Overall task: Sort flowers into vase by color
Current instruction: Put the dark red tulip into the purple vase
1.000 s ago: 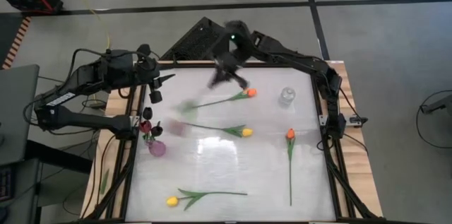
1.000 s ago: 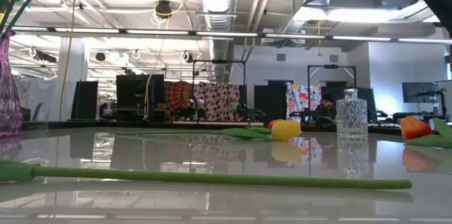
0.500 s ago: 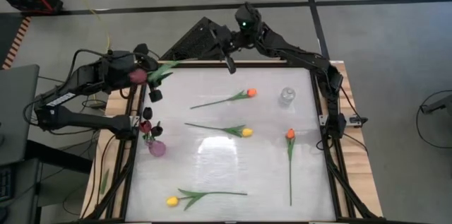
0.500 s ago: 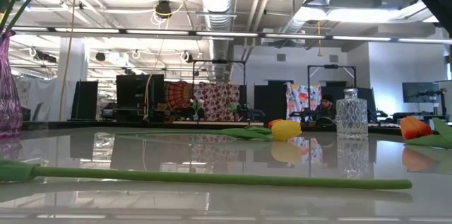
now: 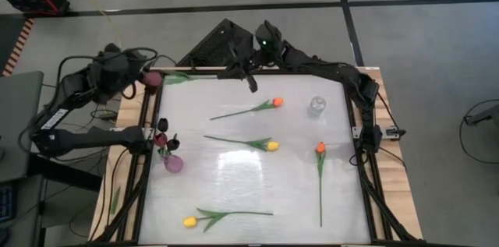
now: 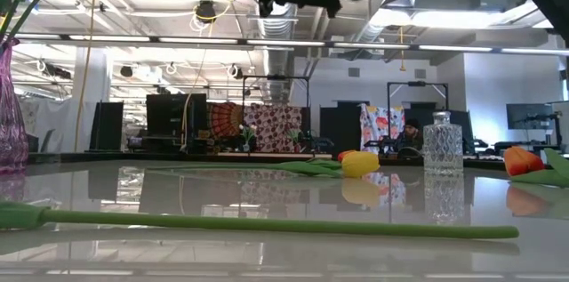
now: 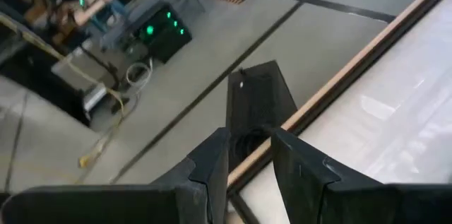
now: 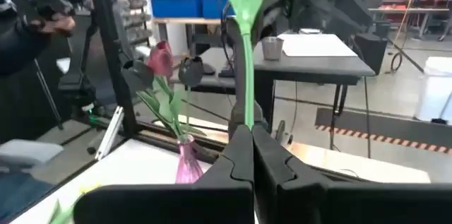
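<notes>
White table [image 5: 234, 177] across the middle of the high view, wooden frame round it, grey floor beyond. Two dark arms along the top edge: left arm folded at upper left, right arm reaching in from the right side to top centre.

Purple vase [image 5: 173, 163] at the table's left edge, already holding dark maroon tulips [image 5: 161, 139]. Clear glass vase [image 5: 316, 107] right of centre, empty as far as can be seen.

Right gripper [image 8: 244, 136] pinched tight on a thin green stem, leaves rising above the fingers in its wrist view. Held maroon tulip [image 5: 150, 79] lying out sideways at upper left of the high view, head beyond the table edge, just beside the left arm. Left gripper [image 7: 248, 150] parted by a narrow gap, nothing between the fingers, aimed past the table's corner at the floor.

Four loose flowers flat on the table: orange tulip [image 5: 277, 102] at upper centre, yellow tulip [image 5: 272, 146] at centre, second orange tulip [image 5: 320, 148] right of it, second yellow tulip [image 5: 189, 221] at lower left.

Step in hand, judging by this: carrying the maroon tulip over to its matching vase. Next move likely letting go of the tulip and leaving it lying on the table, right of the purple vase, without knocking the blooms already inside.

No readable brand, label or writing anywhere.
</notes>
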You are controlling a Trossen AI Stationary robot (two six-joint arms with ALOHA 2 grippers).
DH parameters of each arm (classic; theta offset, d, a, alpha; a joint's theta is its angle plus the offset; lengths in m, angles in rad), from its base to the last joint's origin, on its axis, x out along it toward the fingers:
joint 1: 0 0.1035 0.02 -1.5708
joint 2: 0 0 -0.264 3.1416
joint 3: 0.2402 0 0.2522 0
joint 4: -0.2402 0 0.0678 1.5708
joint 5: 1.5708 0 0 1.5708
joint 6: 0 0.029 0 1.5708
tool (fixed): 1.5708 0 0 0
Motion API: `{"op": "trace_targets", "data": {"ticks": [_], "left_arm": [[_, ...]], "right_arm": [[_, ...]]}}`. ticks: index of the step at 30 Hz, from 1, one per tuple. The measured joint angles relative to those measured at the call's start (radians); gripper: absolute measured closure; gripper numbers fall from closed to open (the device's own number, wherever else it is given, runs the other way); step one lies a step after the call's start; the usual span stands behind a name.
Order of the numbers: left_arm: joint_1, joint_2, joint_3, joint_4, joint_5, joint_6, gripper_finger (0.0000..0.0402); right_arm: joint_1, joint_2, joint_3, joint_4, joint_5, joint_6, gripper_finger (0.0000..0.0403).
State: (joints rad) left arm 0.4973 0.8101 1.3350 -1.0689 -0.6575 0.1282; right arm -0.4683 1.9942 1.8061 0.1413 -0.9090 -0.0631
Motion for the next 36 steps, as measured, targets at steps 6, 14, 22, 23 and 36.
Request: {"op": "trace_targets", "data": {"ticks": [6, 14, 22, 23, 36], "left_arm": [[0.018, -0.042, -0.102, 0.009, 0.086, -0.1, 0.0304], [0.018, -0.108, -0.362, 0.387, 0.416, -0.097, 0.0304], [0.018, -0.072, -0.473, 0.824, 0.674, -0.186, 0.0304], [0.018, -0.064, -0.473, 0.838, 0.689, -0.186, 0.0304], [0.013, -0.045, -0.473, 0.666, 0.736, -0.022, 0.0304]], "right_arm": [[-0.001, 0.0, -0.247, 0.53, 0.114, 0.286, 0.0387], [0.057, 0.003, -0.507, 1.032, 0.487, 0.467, 0.0387], [0.163, 0.002, -0.528, 1.138, 0.62, 0.446, 0.0387], [0.172, 0.002, -0.528, 1.131, 0.618, 0.437, 0.0387], [0.115, -0.116, -0.569, 0.467, -0.135, 0.379, 0.0376]]}}
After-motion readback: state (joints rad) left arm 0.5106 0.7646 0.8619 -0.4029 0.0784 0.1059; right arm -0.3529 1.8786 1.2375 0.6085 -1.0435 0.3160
